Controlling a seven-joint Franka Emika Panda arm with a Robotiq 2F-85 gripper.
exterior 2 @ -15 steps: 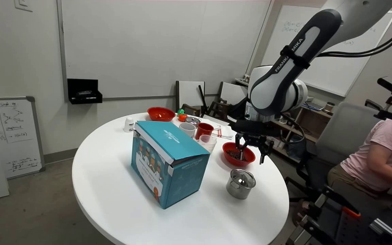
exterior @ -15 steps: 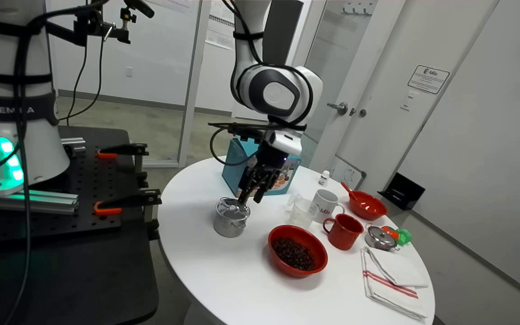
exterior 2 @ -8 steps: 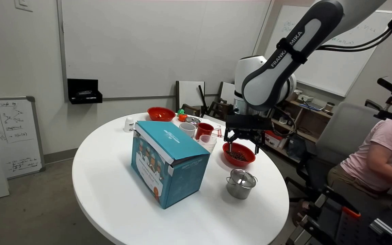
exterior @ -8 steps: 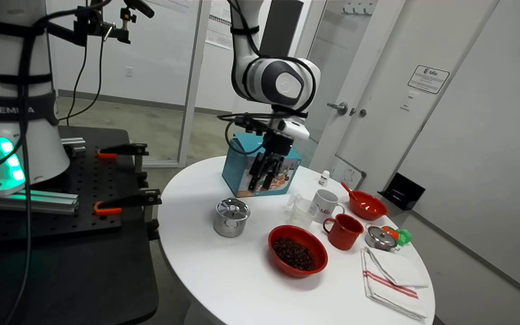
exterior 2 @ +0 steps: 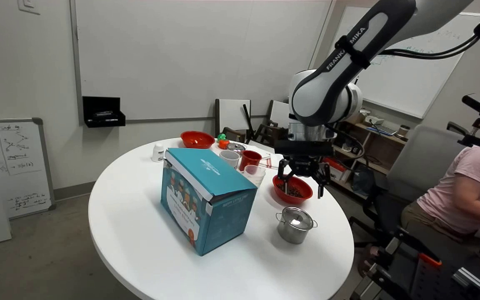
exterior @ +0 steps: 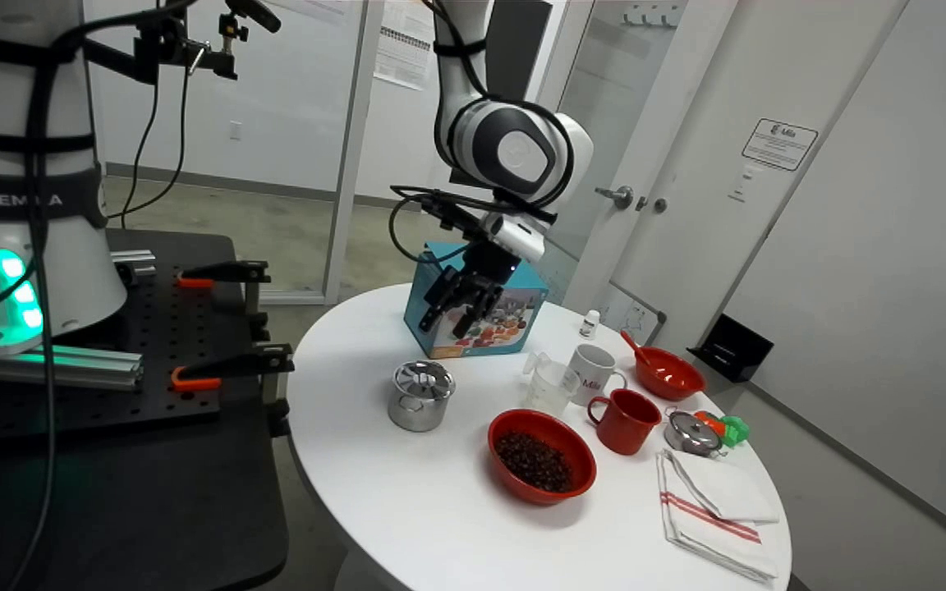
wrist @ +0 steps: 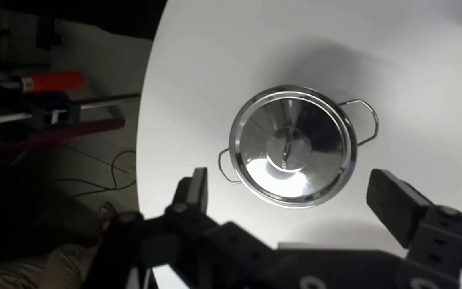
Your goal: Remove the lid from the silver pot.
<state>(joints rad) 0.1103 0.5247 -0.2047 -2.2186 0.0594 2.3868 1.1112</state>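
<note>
The silver pot stands upright on the white table, and it also shows in an exterior view. The lid, a shiny disc with a thin handle across its raised centre, sits on the pot's mouth. It shows in both exterior views. In the wrist view the pot's two wire side handles stick out left and right. My gripper is open and empty, its fingers wide apart. It hangs above the table, apart from the pot and lid, and shows in both exterior views.
A teal box stands near the pot. A red bowl of dark beans, a clear measuring cup, a white mug, a red mug, another lidded small pot and folded towels lie farther along.
My gripper has risen away from the pot's lid and, in the last half second, tilted. The pot's side handles now sit at a different angle. The lid is on the pot throughout.
</note>
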